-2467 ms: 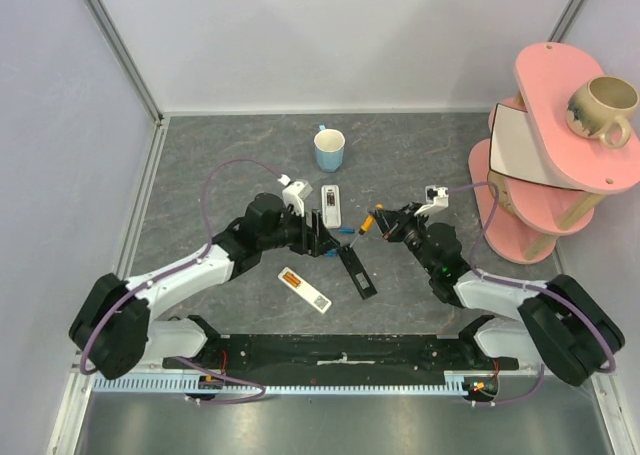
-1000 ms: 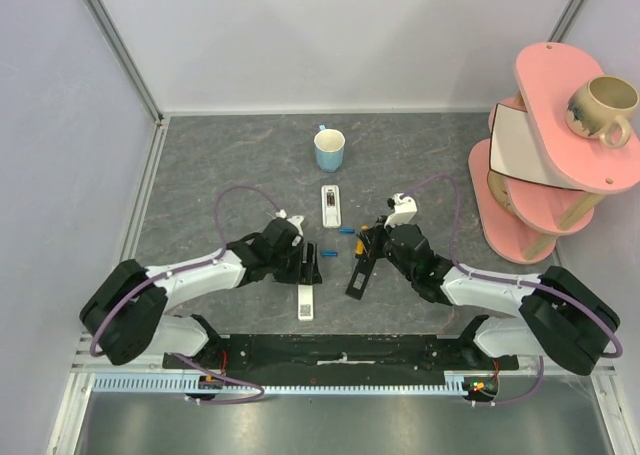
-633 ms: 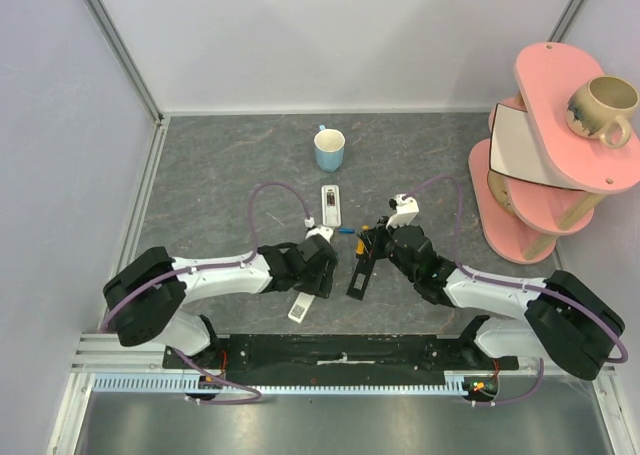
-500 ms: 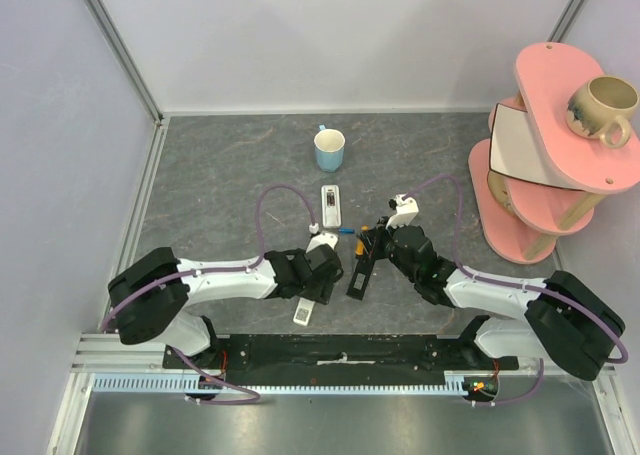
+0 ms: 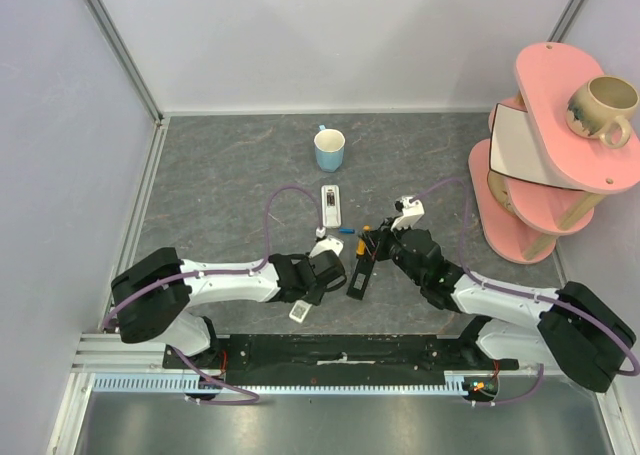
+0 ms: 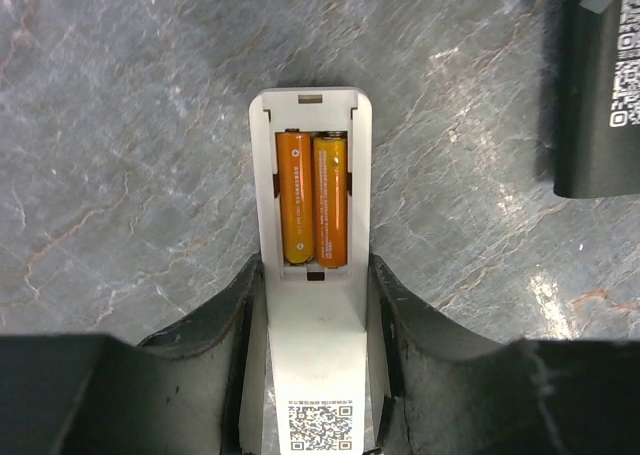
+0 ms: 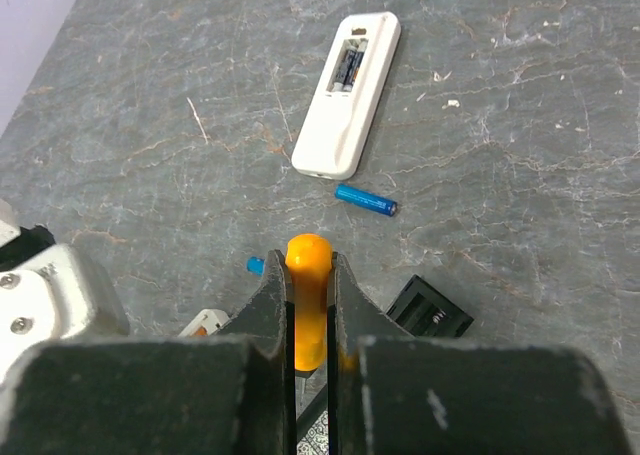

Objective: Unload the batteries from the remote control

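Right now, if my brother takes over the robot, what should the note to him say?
Left gripper: astride the near white plastic remote, fingers at its sides; can't tell if it grips. Two orange cylindrical batteries sit in its open compartment.
Right gripper: shut on an orange-handled screwdriver.
Done: one blue battery lies loose on the grey table, beside the far white remote.
Left: set down the held screwdriver, pull the two orange ones. The far remote seems to hold cells too.

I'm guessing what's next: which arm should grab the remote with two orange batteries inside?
Left: the left end effector straddles that remote; the right end effector is shut on a screwdriver.
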